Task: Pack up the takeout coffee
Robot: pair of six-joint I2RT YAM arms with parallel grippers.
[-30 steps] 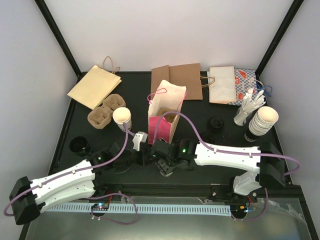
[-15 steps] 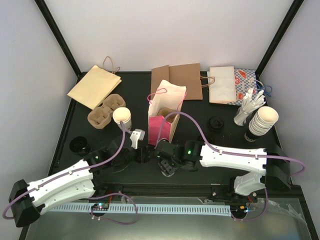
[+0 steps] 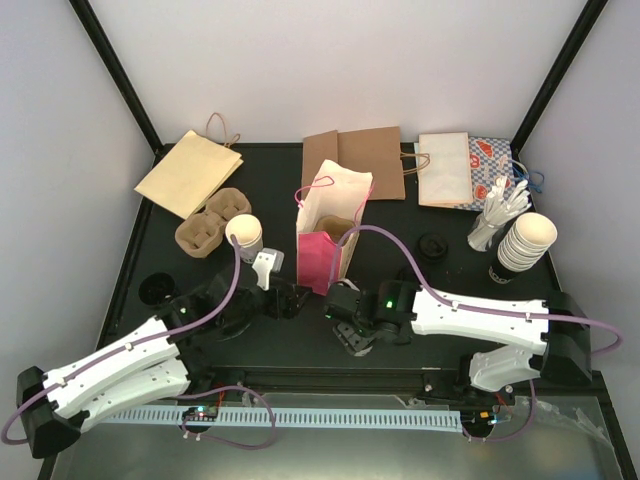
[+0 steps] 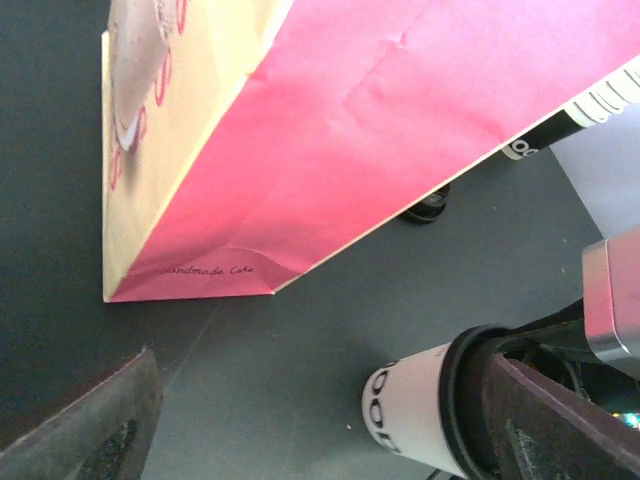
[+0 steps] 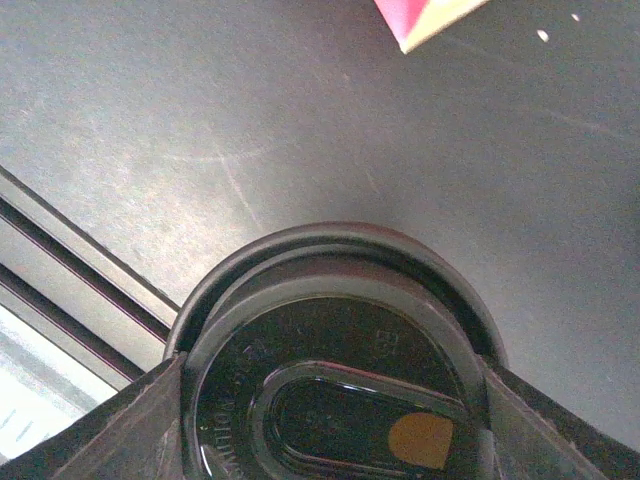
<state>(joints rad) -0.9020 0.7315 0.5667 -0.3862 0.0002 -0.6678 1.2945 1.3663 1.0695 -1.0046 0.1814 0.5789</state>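
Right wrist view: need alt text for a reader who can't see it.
Black lid of the takeout coffee, seen from above, fills the lower frame, clamped between the two fingers of the right gripper. Dark table behind; a pink bag's corner at the top edge.
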